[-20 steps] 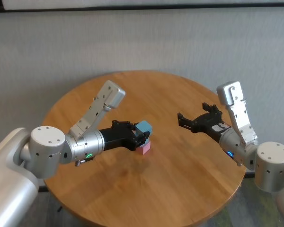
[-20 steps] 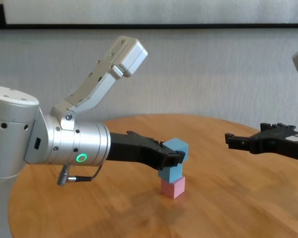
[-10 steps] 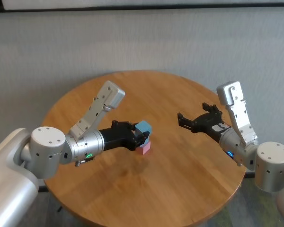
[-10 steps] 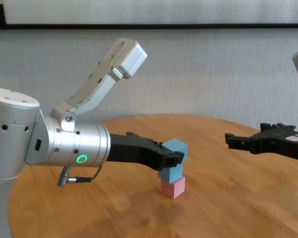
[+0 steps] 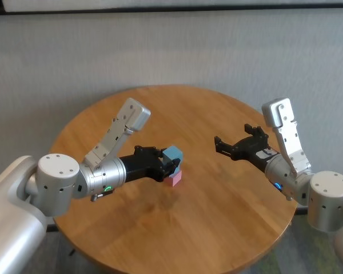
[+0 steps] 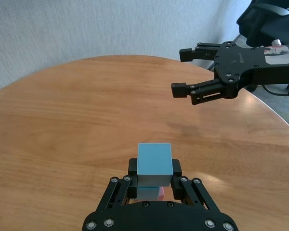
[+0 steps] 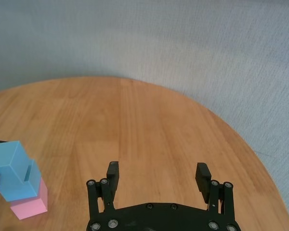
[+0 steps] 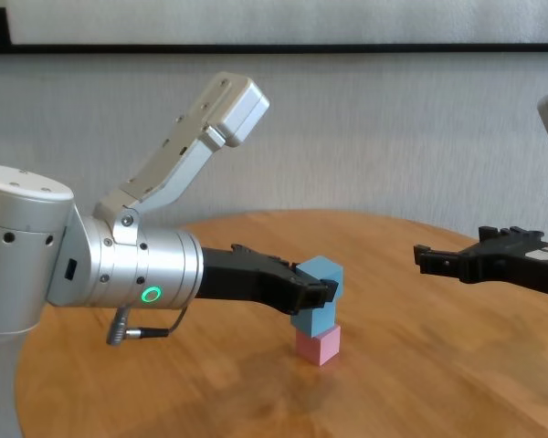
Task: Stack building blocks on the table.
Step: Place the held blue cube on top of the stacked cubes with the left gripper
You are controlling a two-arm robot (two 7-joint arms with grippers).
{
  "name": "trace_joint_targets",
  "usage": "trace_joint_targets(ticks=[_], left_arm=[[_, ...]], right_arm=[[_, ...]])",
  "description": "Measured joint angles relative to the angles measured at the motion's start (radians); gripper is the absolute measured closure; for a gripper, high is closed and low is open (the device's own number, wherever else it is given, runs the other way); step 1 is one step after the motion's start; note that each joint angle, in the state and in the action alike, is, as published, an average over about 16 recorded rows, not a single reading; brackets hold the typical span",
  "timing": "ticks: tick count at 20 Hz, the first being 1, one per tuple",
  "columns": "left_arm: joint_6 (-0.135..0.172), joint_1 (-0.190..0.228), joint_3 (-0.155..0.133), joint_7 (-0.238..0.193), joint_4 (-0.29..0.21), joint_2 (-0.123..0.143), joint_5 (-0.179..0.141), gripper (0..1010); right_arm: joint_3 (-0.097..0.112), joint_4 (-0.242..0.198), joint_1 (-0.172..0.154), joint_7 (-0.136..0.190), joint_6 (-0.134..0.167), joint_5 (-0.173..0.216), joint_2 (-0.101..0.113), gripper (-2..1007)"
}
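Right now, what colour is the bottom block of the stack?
Pale pink bottom block, clearest in the chest view.

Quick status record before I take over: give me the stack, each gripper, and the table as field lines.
stack: pink block on the table, lower blue block on it, top blue block above that
top blue block: held between the fingers, sitting skewed relative to the block below
left gripper: shut on top blue block, at the stack
right gripper: open, holding nothing, hovering above the table off to the right of the stack
table: round wooden top; no other blocks in sight
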Motion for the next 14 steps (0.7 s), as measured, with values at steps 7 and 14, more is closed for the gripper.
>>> trace_joint_targets(ticks=[7, 14], left_arm=[[-0.005, -0.002, 0.009, 0.009, 0.005, 0.004, -0.011, 597], [-0.009, -0.003, 0.016, 0.017, 0.007, 0.007, -0.020, 511]], right_arm=[[0.000, 0.000, 0.000, 0.000, 0.000, 0.000, 0.000, 0], [0.000, 0.000, 0.000, 0.000, 0.000, 0.000, 0.000, 0]])
